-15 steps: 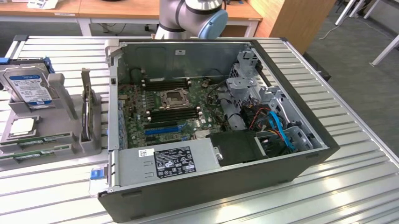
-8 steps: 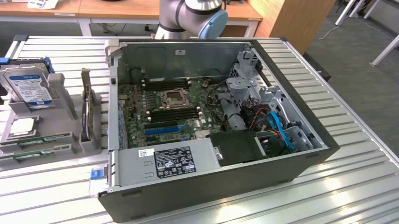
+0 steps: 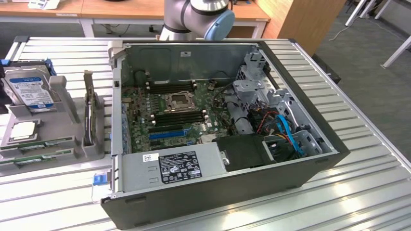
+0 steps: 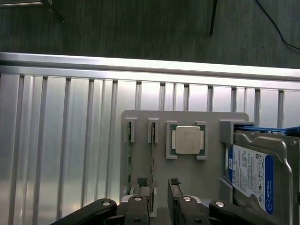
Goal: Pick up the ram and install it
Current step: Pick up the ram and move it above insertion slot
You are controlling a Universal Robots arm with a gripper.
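Gripper point(image 4: 158, 183) is open, holding nothing, its fingers point(image 4: 142, 183) spread over the grey holder point(image 4: 140, 119). The ram point(image 4: 152, 157) stands on edge in a holder groove and runs into the gap between the two fingers, closer to one of them; contact cannot be told. A second ram stick point(image 4: 129, 159) sits in the next groove, just outside the gripper. The CPU point(image 4: 188, 139) lies flat in its pocket on the ram's other side, and the hard drive point(image 4: 253, 173) with a blue and white label stands past the CPU.

In the exterior view the holder rests on the slatted metal table point(image 3: 359, 192) at that view's left, beside the open computer case point(image 3: 212, 192). An expansion card point(image 3: 90, 115) stands upright on the holder's case side. The motherboard point(image 3: 173, 103) lies exposed inside the case. The arm point(image 3: 192, 14) rises behind the case. Ram not yet installed.
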